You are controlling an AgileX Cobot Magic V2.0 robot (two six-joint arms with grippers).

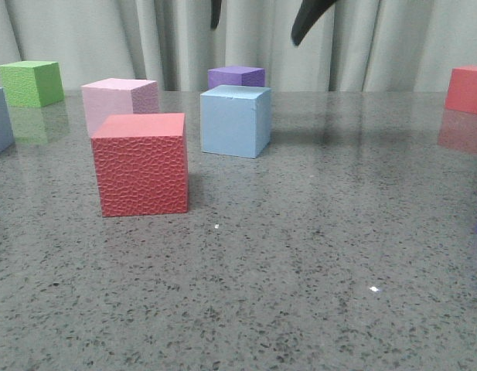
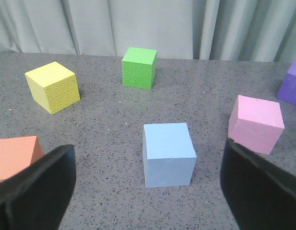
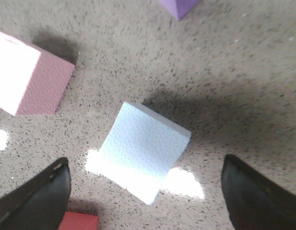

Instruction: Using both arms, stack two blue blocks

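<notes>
Right wrist view: right gripper (image 3: pixel 147 191) open and empty, blue block (image 3: pixel 143 148) on the table between its fingers, skewed toward 1 o'clock; left gripper (image 2: pixel 148 187) also open, second blue block (image 2: pixel 168 153) at 12 o'clock, roughly squared.

Speckled grey table (image 1: pixel 315 255), scattered coloured cubes (image 1: pixel 140 164)

Pale sky-blue blocks (image 1: pixel 235 121), red pebbled cube (image 1: pixel 140 164), pale pink cube (image 1: pixel 119 101), green cube (image 1: pixel 31 83), speckled grey table (image 1: pixel 315 255)

Two pale blue blocks (image 1: pixel 235 120) (image 2: pixel 168 154) were seen flat on the table, well apart, unstacked.
</notes>
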